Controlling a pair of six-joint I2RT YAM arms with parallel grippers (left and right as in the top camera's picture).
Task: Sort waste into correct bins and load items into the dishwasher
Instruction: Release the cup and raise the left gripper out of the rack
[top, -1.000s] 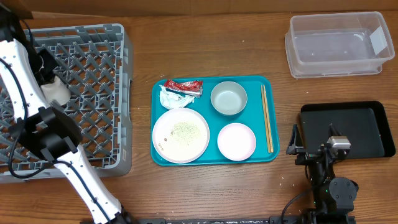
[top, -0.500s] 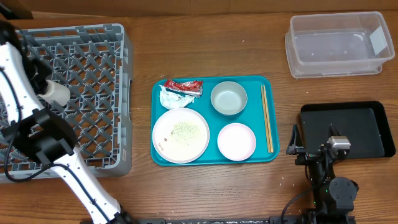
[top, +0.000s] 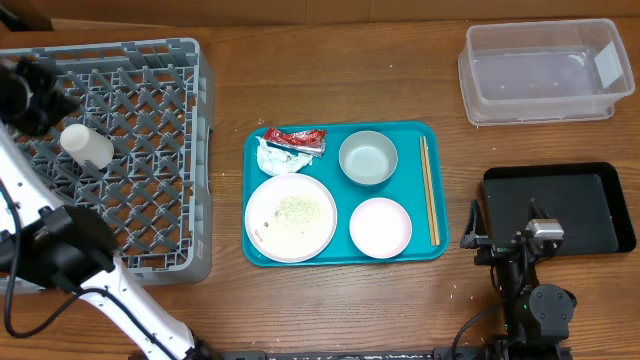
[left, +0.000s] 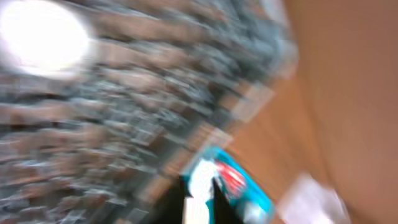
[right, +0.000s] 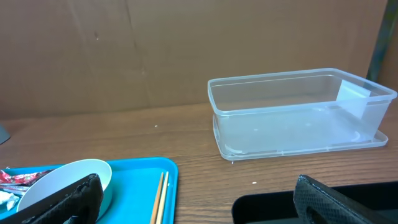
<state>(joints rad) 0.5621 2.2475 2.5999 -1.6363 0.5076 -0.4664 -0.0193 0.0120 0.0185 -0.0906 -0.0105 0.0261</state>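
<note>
A white cup (top: 87, 146) stands upside down in the grey dish rack (top: 150, 215), apparently loaded there as dishware. It sits apart from the left fingers (top: 28, 93), which are nearly closed. The right fingers (right: 62, 198) wait spread and empty beside the black tray (top: 570, 205).

A white cup (top: 85, 145) stands upside down in the grey dish rack (top: 150, 90). The red sauce packet (top: 297, 139) touches the crumpled napkin (top: 280, 158) beside the white plate (top: 291, 232), which carries rice crumbs (top: 296, 209). The grey bowl (top: 368, 158), pink dish (top: 380, 227) and chopsticks (top: 428, 190) lie nearby. The clear tub (top: 540, 72) and black tray (top: 560, 205) sit apart.
</note>
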